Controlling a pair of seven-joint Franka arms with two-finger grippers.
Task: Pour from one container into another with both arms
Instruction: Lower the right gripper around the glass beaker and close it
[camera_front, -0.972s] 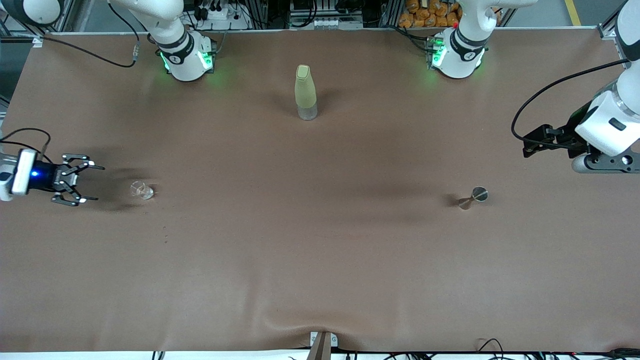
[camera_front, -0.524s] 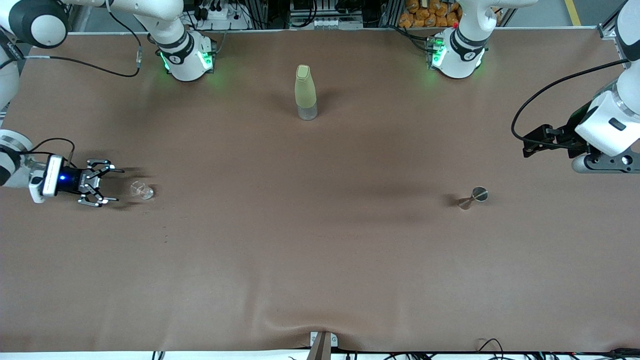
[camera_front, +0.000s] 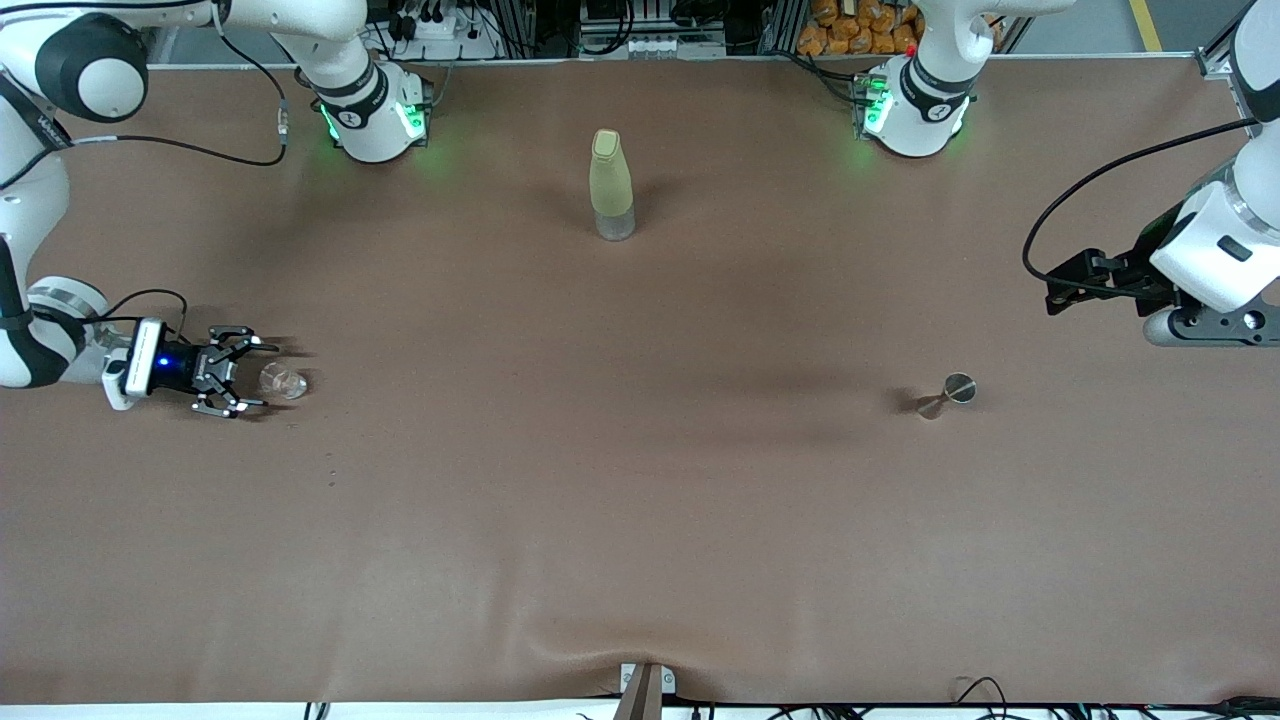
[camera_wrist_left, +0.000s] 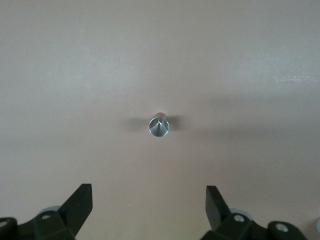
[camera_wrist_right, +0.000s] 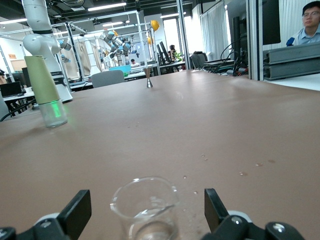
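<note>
Between the open right hand's (camera_wrist_right: 145, 220) fingers, glass cup (camera_wrist_right: 146, 207) stands upright.

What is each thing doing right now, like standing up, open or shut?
Tiny clear glass cup: upright on table, between open fingers.
Small silvery metal hourglass cup: upright, untouched.
Tall yellow-green bottle: upright, capped.
Right gripper: open, low, around the glass cup.
Left gripper: open, above the metal cup.

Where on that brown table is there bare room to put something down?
Bare: the wide middle between the glass cup and the metal cup, and the whole strip nearer the front camera. The bottle stands alone between the bases. Crowded: the open right gripper beside the glass cup. The left gripper waits, open, over the metal cup.
</note>
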